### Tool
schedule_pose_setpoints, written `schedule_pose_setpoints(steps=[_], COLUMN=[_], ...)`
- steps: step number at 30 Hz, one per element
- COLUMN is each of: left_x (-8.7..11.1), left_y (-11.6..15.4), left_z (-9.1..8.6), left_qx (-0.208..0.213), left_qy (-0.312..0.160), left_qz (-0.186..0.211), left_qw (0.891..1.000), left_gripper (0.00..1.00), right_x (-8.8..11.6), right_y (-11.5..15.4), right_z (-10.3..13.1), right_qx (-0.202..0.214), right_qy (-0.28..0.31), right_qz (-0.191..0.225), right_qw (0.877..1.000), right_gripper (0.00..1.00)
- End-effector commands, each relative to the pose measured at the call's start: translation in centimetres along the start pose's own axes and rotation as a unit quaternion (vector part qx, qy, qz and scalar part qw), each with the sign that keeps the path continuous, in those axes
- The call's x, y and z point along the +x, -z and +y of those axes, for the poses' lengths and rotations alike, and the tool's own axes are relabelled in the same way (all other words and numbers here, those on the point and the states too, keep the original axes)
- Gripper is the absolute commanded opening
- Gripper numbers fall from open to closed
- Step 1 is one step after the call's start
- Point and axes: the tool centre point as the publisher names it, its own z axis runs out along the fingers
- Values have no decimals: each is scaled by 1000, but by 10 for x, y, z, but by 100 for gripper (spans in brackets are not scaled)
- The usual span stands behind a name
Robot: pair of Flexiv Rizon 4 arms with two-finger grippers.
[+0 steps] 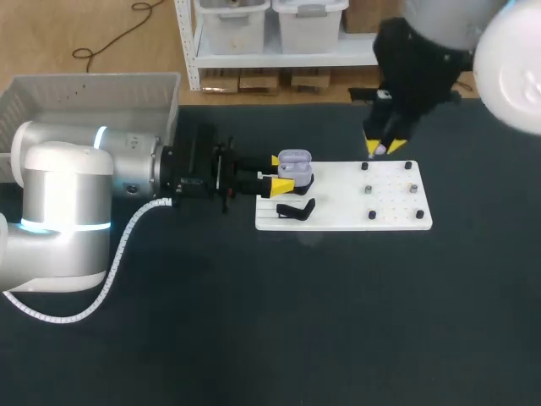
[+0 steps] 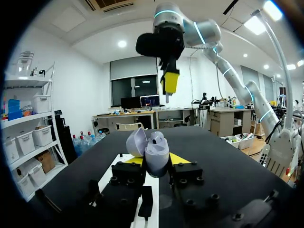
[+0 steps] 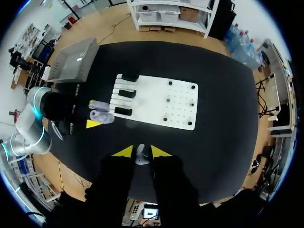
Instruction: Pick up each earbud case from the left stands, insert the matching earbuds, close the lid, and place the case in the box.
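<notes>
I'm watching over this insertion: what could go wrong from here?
The earbud is held only at the tips of the right tool, so it might slip or twist. The open case sits in the left tool; a push from above might shift it, so that the earbud misses.

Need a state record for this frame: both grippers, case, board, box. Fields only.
left gripper: shut on the earbud case, at the board's left end
earbud case: lid open, upright between the fingers
right gripper: shut on an earbud, above the board's far edge
board: white, with stands on its left part and small pegs on its right
stands: black, no case seated on them
box: grey, at the table's far left corner
</notes>
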Motion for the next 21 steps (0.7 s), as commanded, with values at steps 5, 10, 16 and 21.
schedule_pose_setpoints(steps=[5,10,16,21], left_x=[0,0,0,0], left_y=[0,0,0,0], left_z=[0,0,0,0], left_qx=[0,0,0,0], left_qy=[0,0,0,0], left_qz=[0,0,0,0], left_qw=[1000,1000,1000,1000], left_gripper=[0,0,0,0], right_x=[-14,-14,-14,-16], right_y=[2,2,2,3], right_z=[26,26,26,30], right_qx=[7,7,7,9], right_qy=[16,16,16,33], right_qz=[17,17,17,16], right_qw=[1000,1000,1000,999], right_gripper=[0,0,0,0])
